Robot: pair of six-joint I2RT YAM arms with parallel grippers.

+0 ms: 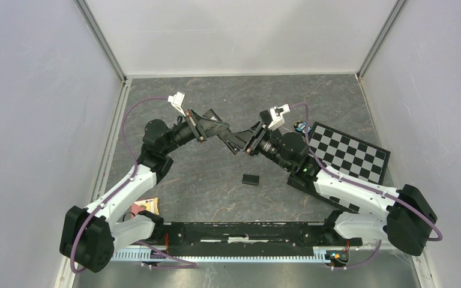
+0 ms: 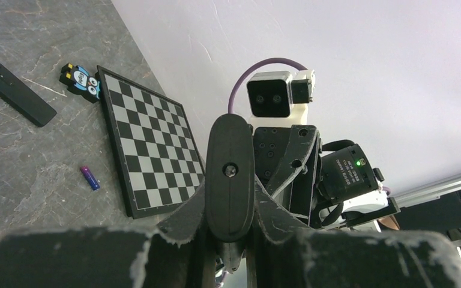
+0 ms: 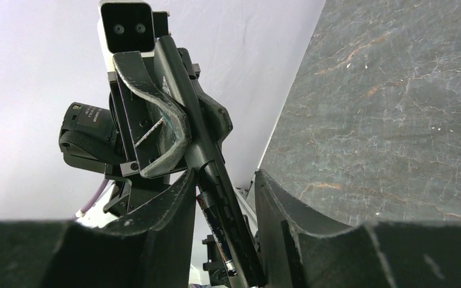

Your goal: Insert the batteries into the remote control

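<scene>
Holding the remote control [image 3: 207, 165] aloft, loading unfinished
left fingers [image 2: 180, 219] pinch it, right fingers [image 3: 168, 207] spread around it; blue battery [image 2: 89, 177] lies on the bench [image 2: 12, 180] at the checkerboard's [image 2: 150, 144] eight o'clock, cover [image 1: 251, 179] off

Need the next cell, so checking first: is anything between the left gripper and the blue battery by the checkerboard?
Nothing visible lies on the table between them; the blue battery sits alone beside the checkerboard. But the left gripper is shut on the remote, whose other end runs through the right gripper.
</scene>
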